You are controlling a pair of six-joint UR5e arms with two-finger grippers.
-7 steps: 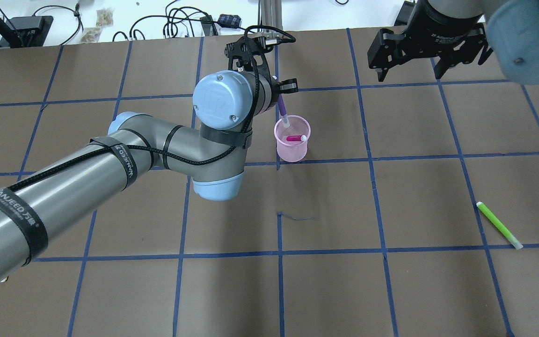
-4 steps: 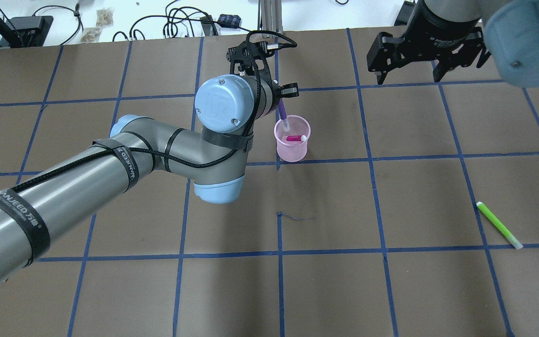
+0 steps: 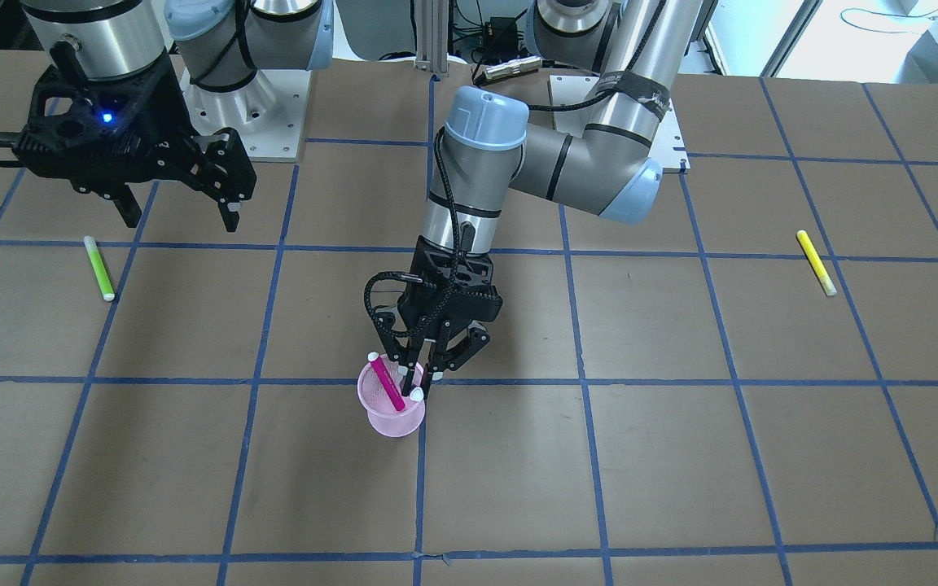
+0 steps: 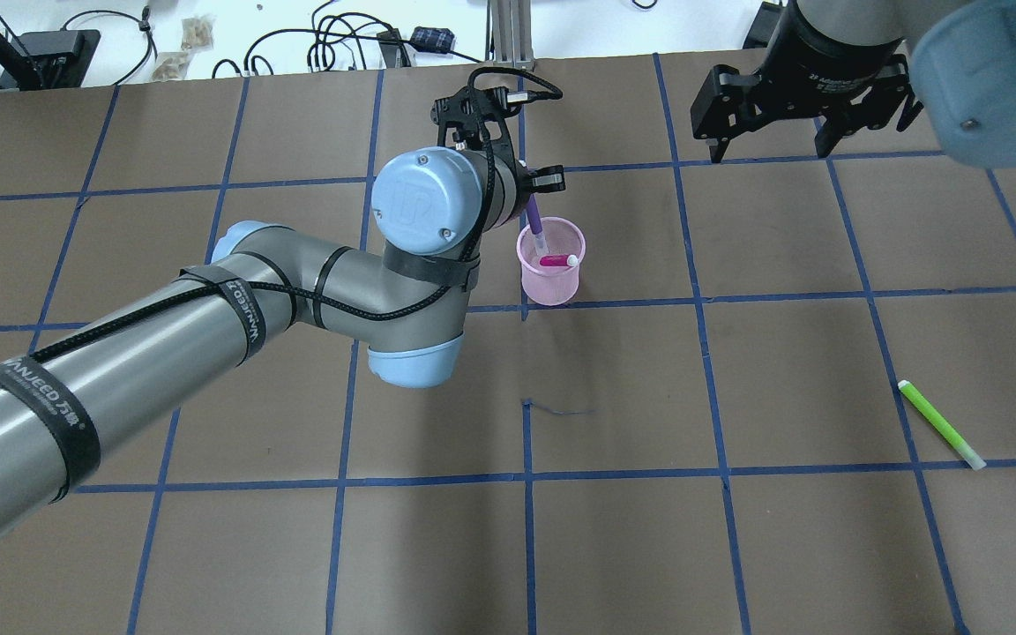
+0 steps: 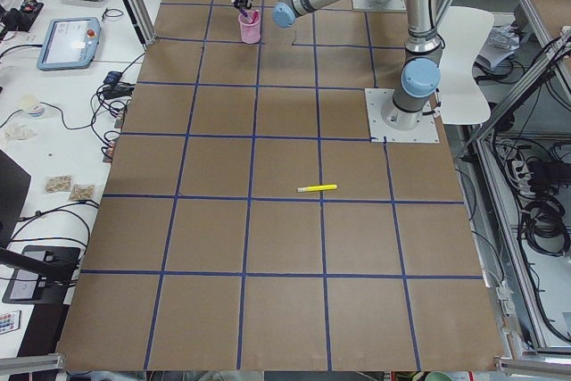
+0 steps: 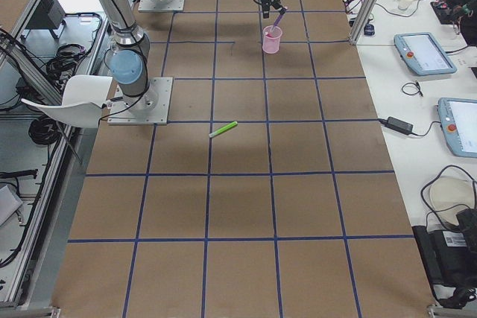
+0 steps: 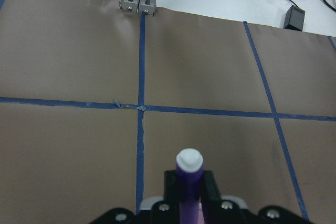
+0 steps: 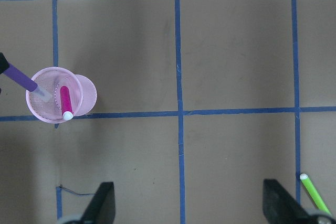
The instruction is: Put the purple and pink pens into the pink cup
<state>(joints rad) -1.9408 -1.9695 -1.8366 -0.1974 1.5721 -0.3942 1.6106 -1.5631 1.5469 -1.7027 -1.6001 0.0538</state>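
Observation:
The pink mesh cup point(image 3: 394, 422) stands upright near the table's middle, also in the overhead view point(image 4: 550, 287). The pink pen point(image 3: 387, 384) leans inside it, white cap up, and shows in the right wrist view point(image 8: 65, 100). My left gripper point(image 3: 422, 376) is just above the cup's rim, shut on the purple pen point(image 4: 533, 214). The pen slants down with its lower end inside the cup, and shows between the fingers in the left wrist view point(image 7: 188, 187). My right gripper point(image 3: 176, 216) is open and empty, high above the table, away from the cup.
A green pen point(image 4: 940, 423) lies on the table on my right side. A yellow pen point(image 3: 816, 262) lies on my left side. Brown paper with a blue tape grid covers the table. Cables and devices lie beyond the far edge.
My left arm has shifted slightly and its gripper sits closer to the cup, so less purple pen shows below it. The pen's lower end stays in the cup. The right gripper has barely moved.

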